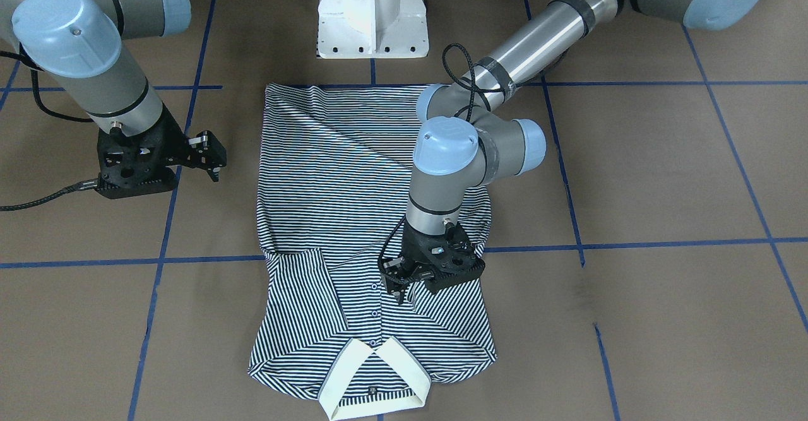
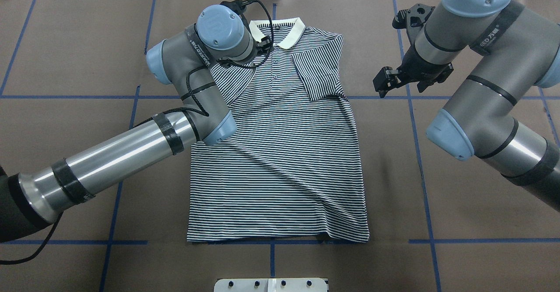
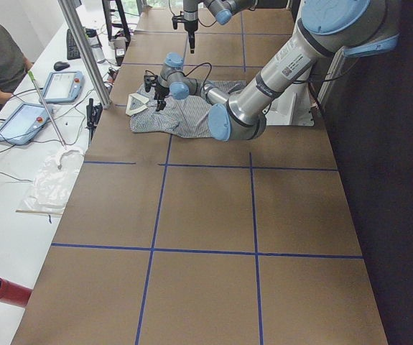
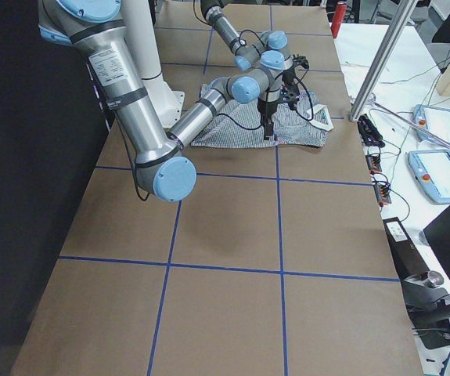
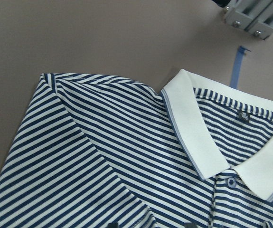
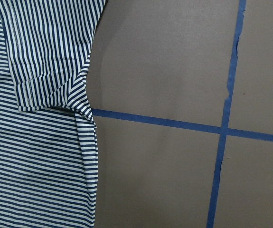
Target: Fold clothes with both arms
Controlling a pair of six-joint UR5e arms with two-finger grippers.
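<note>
Navy-and-white striped knit lies right under the left end effector (image 1: 402, 290). This is the polo shirt (image 1: 341, 181), spread front-up on the brown, matte surface (image 1: 663, 175). In the left wrist view the jaws stand apart at the lower edge, with flat cloth between them and nothing pinched, so it is released. The tips are clear of the fabric.

Just beside it runs the buttoned placket (image 1: 375, 301), a straight line of small round buttons. On its other side a sleeve (image 1: 445, 310) is folded in over the chest, its stripes running diagonally against the body's. The opposite sleeve (image 1: 303, 307) is folded in the same way.

A little further from the end effector sits the cream collar (image 1: 353, 370), a smooth, stiff band with two pointed flaps and a thin blue edge line.

Beyond the end effector in the other direction the body is a long rectangle crossed by one slanting crease, and its hem (image 1: 353, 88) ends near the white pedestal (image 1: 372, 11).

The right end effector (image 1: 211, 156) is black and angular. It hangs over bare surface beside the shirt's side edge — jaws apart, gripping nothing — and close to a blue tape line (image 1: 170, 213).
</note>
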